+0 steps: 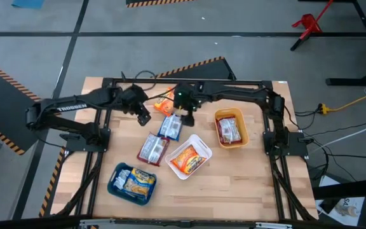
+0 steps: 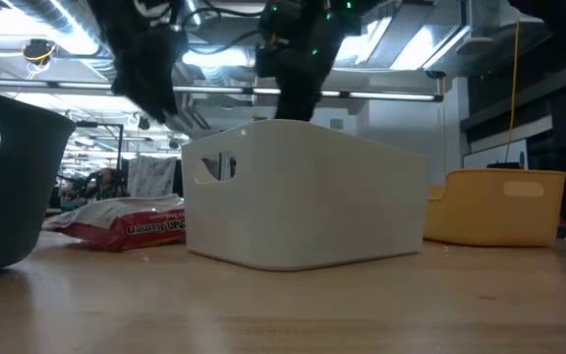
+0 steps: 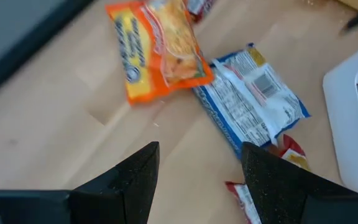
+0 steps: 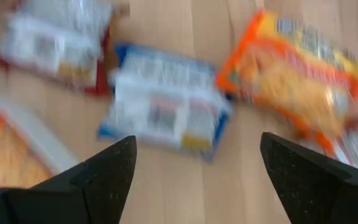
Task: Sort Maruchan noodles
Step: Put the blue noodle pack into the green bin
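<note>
Four loose noodle packets lie flat on the table: an orange one (image 1: 164,102), a blue one (image 1: 170,126) and two red-and-silver ones (image 1: 152,148). My left gripper (image 1: 143,116) is open and empty above the table just left of the blue packet; its wrist view shows the orange packet (image 3: 160,50) and the blue packet (image 3: 250,102) ahead of its fingers (image 3: 197,171). My right gripper (image 1: 187,117) is open and empty above the blue packet's right edge; its wrist view (image 4: 194,168) shows the blue (image 4: 166,106), orange (image 4: 297,74) and red-and-silver (image 4: 55,43) packets.
A teal bin (image 1: 114,184) at the near left holds blue packets. A white bin (image 1: 203,146) in the middle holds an orange packet. An orange bin (image 1: 243,133) to the right holds a red packet. In the low view the white bin (image 2: 303,197) stands in front.
</note>
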`<state>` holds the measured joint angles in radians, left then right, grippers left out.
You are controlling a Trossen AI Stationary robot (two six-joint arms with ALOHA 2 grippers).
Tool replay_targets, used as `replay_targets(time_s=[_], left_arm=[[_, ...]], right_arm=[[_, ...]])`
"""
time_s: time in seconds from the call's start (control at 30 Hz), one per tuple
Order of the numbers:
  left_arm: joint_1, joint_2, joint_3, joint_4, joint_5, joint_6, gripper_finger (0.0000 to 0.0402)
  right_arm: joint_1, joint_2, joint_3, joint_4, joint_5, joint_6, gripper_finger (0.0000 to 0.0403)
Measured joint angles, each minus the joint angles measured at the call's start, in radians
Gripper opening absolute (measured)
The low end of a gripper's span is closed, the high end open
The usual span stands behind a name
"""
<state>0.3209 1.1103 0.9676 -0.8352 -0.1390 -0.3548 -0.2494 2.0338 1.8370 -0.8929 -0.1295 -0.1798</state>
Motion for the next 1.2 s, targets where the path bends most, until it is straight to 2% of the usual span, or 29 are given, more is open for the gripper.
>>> replay_targets(time_s=[0.17, 0.3, 0.57, 0.8, 1.0, 1.2], left_arm=[[-0.043, 0.0, -0.166, 0.245, 0.003, -0.085, 0.022], [-0.079, 0.033, -0.256, 0.421, -0.006, -0.148, 0.022], [-0.156, 0.158, -0.279, 0.515, -0.004, -0.168, 0.022], [-0.222, 0.3, -0.278, 0.643, -0.008, -0.191, 0.022], [-0.232, 0.407, -0.278, 0.665, -0.007, -0.191, 0.022], [-0.21, 0.462, -0.278, 0.676, 0.067, -0.179, 0.022]], right_arm=[[-0.027, -0.013, 0.137, -0.295, 0.033, -0.02, 0.0328], [-0.049, -0.061, 0.194, -0.399, 0.072, -0.012, 0.0328], [-0.158, -0.209, 0.201, -0.445, 0.182, 0.009, 0.0328], [-0.247, -0.34, 0.201, -0.479, 0.218, 0.059, 0.0328], [-0.255, -0.424, 0.201, -0.479, 0.232, 0.076, 0.0328], [-0.254, -0.45, 0.201, -0.48, 0.208, 0.079, 0.0328]])
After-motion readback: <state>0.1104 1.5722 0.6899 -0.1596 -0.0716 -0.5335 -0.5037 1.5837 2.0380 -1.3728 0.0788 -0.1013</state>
